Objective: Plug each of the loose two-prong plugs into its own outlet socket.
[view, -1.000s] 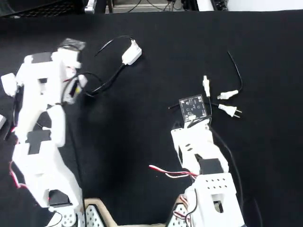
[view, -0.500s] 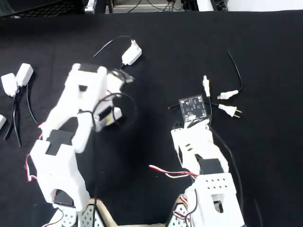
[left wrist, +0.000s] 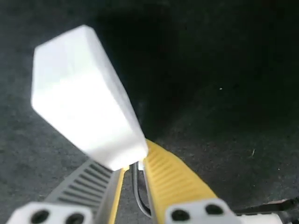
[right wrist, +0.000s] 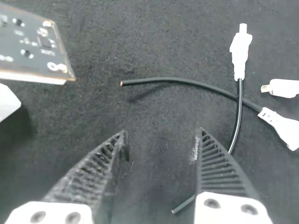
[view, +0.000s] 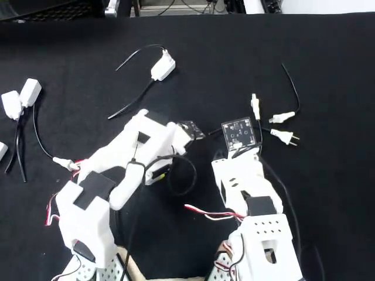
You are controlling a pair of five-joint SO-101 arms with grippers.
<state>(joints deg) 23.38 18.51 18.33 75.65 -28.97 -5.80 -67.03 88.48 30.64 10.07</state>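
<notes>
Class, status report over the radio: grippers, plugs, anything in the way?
Left gripper shut on white socket. Right gripper open near loose plugs. Circuit board close by.

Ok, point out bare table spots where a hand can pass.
Bare: the table right of the three plugs, and the far strip between those plugs and the corded socket. Crowded: around the plugs ahead of the open right gripper, and between it and the left gripper, shut on a second socket.

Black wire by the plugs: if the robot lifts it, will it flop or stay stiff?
Probably floppy: the black wire is thin and lies in a loose curve. Likely light, so it may drag behind its white plug. Its cut end looks free, so it could swing.
</notes>
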